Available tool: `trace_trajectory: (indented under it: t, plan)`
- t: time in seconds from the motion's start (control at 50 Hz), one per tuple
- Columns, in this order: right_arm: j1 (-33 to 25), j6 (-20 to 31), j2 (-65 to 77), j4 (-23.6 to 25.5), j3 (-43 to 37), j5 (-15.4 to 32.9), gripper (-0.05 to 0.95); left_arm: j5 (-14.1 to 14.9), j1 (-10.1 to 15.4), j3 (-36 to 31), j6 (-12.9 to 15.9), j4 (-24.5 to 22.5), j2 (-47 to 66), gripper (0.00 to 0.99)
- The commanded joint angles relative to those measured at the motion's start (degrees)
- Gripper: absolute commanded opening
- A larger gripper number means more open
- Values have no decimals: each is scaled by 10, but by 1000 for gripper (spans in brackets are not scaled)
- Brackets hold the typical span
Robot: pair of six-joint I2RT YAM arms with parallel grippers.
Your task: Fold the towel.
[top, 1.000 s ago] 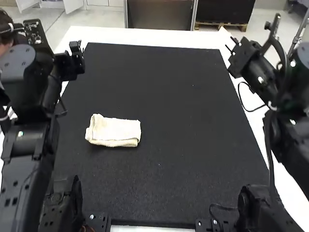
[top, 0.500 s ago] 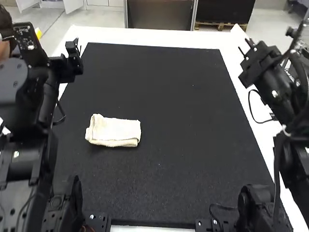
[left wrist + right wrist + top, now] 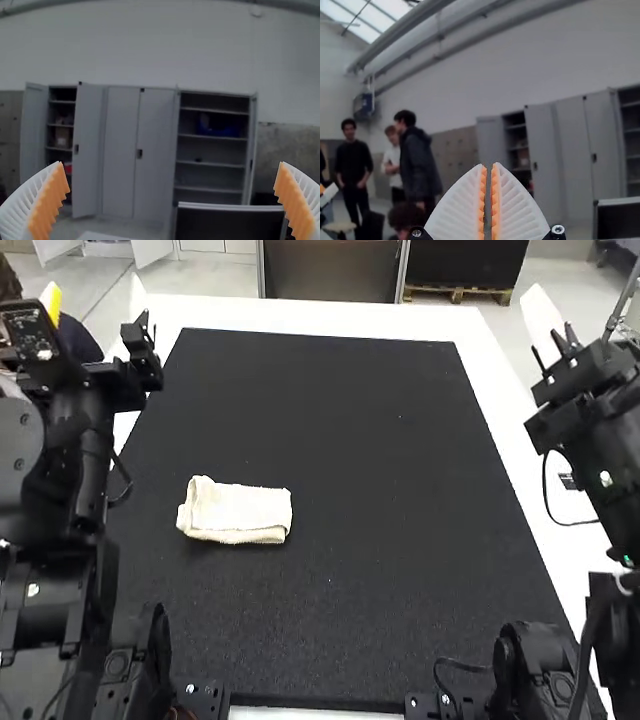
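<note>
The cream towel [image 3: 235, 511] lies folded into a small flat rectangle on the black mat, left of centre, with layered edges along its near side. Beyond the mat's far left corner, my left gripper [image 3: 94, 292] is raised well away from the towel. In the left wrist view that gripper [image 3: 172, 163] is open, its white ribbed fingers wide apart with nothing between them. My right gripper [image 3: 541, 318] is up over the table's right side, far from the towel. The right wrist view shows this gripper [image 3: 488, 165] shut, its orange pads almost meeting and holding nothing.
The black mat [image 3: 340, 440] covers most of the white table [image 3: 300, 316]. Black arm bases stand at both near corners. A dark cable [image 3: 550, 502] loops beside the right arm over the table's right edge.
My right gripper has moved to the right, away from the mat. The left arm has shifted slightly leftward, and its yellowish finger pad has come into sight. The towel lies as before.
</note>
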State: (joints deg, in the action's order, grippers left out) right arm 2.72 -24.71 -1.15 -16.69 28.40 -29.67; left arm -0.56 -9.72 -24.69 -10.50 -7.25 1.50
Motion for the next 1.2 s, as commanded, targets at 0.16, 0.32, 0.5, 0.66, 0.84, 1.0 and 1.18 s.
trace_trajectory:
  t: [0.16,0.32,0.5,0.66,0.84,1.0,1.18]
  plan:
    - [-11,8,9,-13,8,35,338,-9,4,2,32,-16,-16,964]
    - [-11,92,9,-6,-41,83,872,-9,2,46,91,-57,-16,964]
    - [-11,174,10,-50,-109,192,915,10,5,108,144,-137,-16,962]
    - [-11,176,10,-111,-152,215,915,64,4,142,145,-179,-16,951]
    - [-11,179,9,-155,-188,165,915,93,5,168,144,-207,-16,908]
    - [-11,215,10,-189,-245,167,913,115,5,185,119,-227,-16,908]
    - [-11,224,10,-182,-284,180,913,119,3,222,70,-238,-16,907]
